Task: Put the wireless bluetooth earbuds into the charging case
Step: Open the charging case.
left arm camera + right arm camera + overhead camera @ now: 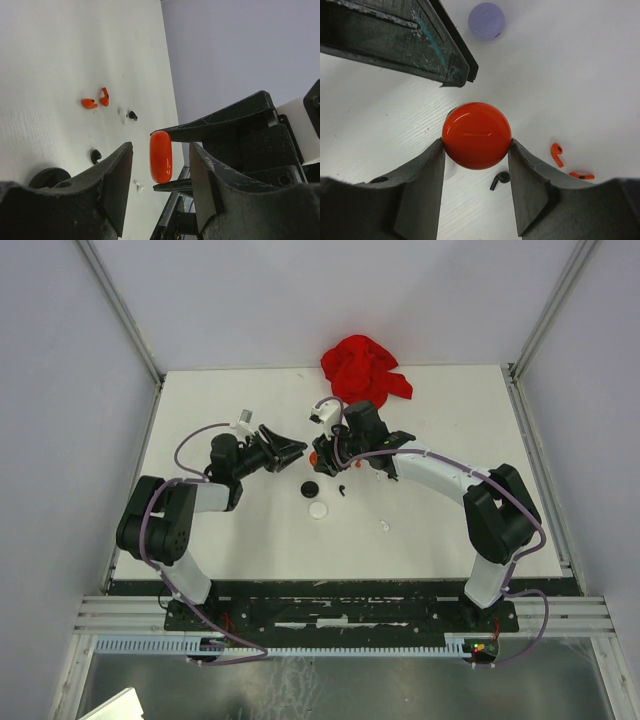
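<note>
A round red charging case [476, 135] hangs above the table, and my right gripper [476, 146] is shut on its sides. In the left wrist view the case [161, 156] shows edge-on between the open jaws of my left gripper [161, 147], with a gap on each side. The top view has both grippers meeting at the case [316, 455]. Two red earbuds [89, 103] [104, 96] lie together on the table, and also show as red earbuds [556, 154] [581, 175] in the right wrist view. A black earbud [499, 179] lies below the case.
A lilac round case [486, 20] sits farther off. A black disc [310, 489] and a white disc [318, 509] lie near the middle, with a white earbud [385, 526] to the right. A red cloth [362, 367] is bunched at the table's far edge.
</note>
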